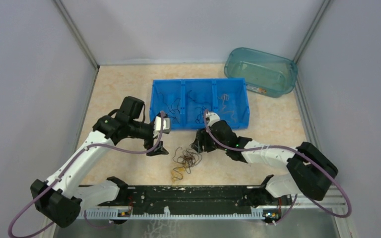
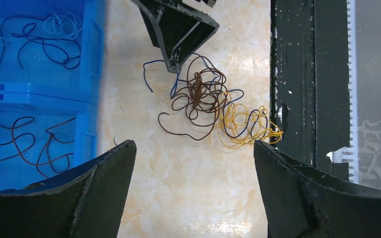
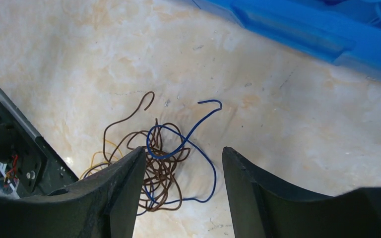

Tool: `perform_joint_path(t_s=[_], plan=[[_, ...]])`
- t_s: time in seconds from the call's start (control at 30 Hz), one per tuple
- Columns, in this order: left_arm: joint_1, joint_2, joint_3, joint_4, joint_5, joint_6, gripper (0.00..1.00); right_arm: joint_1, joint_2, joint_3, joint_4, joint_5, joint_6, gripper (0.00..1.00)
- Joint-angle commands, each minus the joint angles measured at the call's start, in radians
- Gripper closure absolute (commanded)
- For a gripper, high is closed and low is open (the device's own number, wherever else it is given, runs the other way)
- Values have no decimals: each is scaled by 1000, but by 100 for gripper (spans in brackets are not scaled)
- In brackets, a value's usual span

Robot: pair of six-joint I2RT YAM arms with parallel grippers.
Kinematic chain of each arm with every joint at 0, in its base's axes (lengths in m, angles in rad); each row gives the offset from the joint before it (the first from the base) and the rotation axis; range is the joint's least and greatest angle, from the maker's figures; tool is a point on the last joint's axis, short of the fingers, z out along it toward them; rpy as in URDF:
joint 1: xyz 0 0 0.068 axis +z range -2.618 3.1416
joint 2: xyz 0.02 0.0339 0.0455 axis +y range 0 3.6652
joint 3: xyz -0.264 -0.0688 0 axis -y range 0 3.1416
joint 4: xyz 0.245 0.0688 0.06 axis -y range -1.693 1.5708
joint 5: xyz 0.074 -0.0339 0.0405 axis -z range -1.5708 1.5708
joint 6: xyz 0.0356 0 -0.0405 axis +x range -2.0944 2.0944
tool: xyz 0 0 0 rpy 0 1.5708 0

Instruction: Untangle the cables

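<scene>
Beside the black rail (image 2: 293, 74), cables (image 2: 201, 96) lie near the parted right claw (image 3: 183, 154).

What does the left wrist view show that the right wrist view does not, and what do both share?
Only left wrist: brown wires lying inside a blue bin compartment, and the right gripper over the tangle. Only right wrist: red wiring on a black fitting at the left edge. Both: the brown, blue and yellow tangle on the table, and the blue bin's outer wall.
</scene>
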Motion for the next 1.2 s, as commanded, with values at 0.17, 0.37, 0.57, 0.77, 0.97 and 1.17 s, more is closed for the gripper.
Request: perform_joint_path(t_s=[0.17,0.37,0.57,0.77,0.97,1.17], plan=[[-6,-29,-7,23,-11,33,6,15,160,94,161,-65,143,58],[-5,-77,-46,54,-10,-16,7,28,173,82,369,-114,152,100],[-5,-129,-66,69,13,-39,6,42,30,42,536,-244,81,100],[-6,-136,-42,105,8,-17,8,43,-68,79,513,-447,29,100],[-5,-136,-67,185,88,-218,9,48,-136,84,597,-457,94,100],[-11,-175,-129,377,254,-498,15,70,-142,133,709,-438,169,100]])
